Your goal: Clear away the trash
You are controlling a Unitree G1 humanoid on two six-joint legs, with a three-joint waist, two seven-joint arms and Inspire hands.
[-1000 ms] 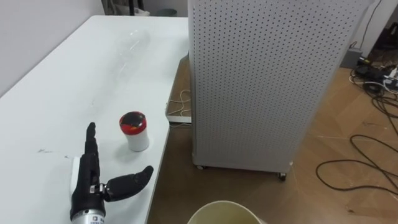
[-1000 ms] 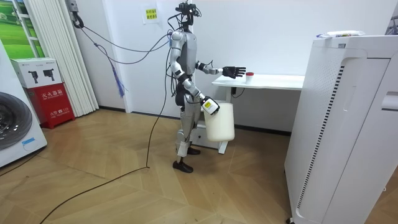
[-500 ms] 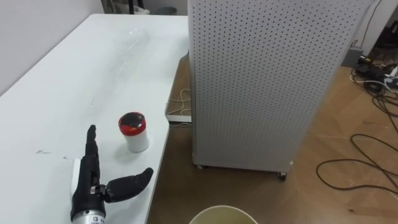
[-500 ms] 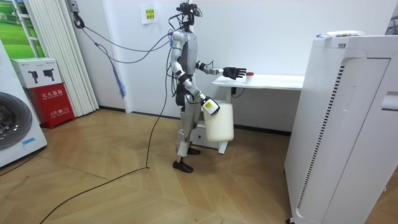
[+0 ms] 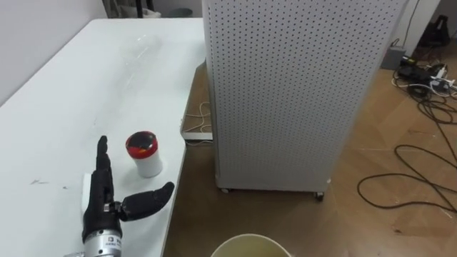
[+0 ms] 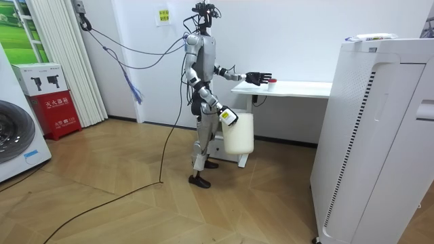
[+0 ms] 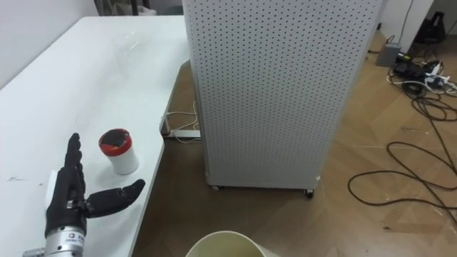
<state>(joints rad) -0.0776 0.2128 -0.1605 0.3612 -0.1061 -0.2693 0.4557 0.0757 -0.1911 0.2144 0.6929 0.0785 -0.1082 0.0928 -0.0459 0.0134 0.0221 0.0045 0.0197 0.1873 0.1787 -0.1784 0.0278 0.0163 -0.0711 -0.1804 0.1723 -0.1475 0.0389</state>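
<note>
The robot stands at the end of one white bench (image 5: 64, 100), at the room view's left of it, with its left arm stretched out over the top; the left hand (image 5: 100, 208) lies low over the bench with the fingers straight and the thumb spread out to the side, wide open and with nothing in it; one cup (image 5: 145, 155), white with a red lid, stands upright on the bench near its edge, just beside the fingers and beyond the thumb, apart from both; this cup is the one piece of garbage I can count there; the right hand (image 6: 226, 115) hangs low at the robot's side against one cream bucket (image 5: 223, 248), but I cannot tell how its fingers stand; the rim of the bucket shows at the lower edge of the eye views; one tall white cabinet (image 5: 293, 93) with many small holes stands on the wooden floor (image 5: 400, 135) beside the bench; several dark cables (image 5: 400, 178) lie on the floor to the right of it.
</note>
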